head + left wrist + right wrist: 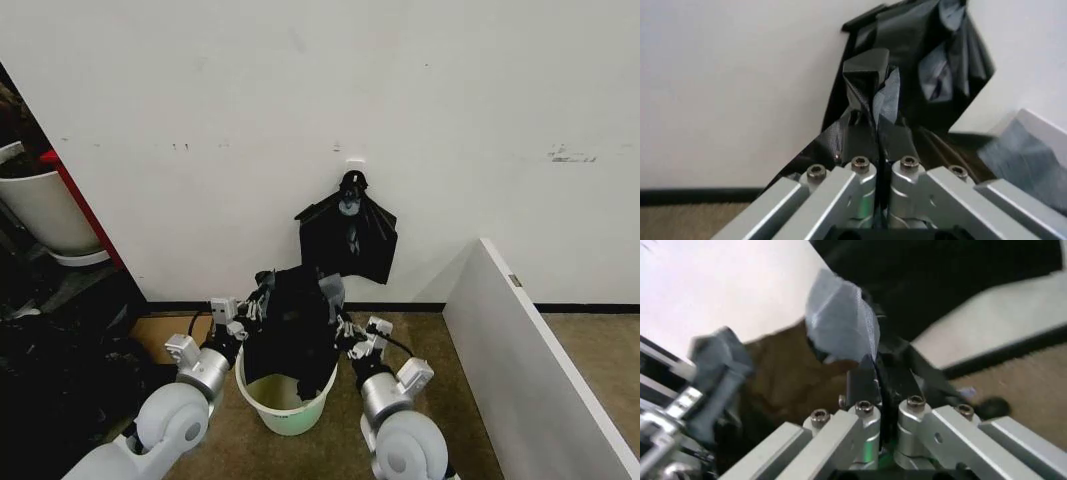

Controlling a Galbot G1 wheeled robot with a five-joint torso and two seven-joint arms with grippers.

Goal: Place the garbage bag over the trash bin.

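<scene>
The small round cream-white plastic trash bin stands on brown carpet by the white wall. The glossy black garbage bag droops over its rim, stretched between both grippers. Left gripper and right gripper each pinch its film.

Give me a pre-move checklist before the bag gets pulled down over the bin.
1. Left gripper fingers shut on the garbage bag: ok.
2. Right gripper fingers shut on the bag: ok.
3. Bag held above the trash bin, between both grippers: ok.
4. Bag mouth spread wider than the bin's rim: not ok.
5. Bin upright on the floor: ok.
6. Bag clear of the bunch of black bags on the wall: cannot tell.
</scene>
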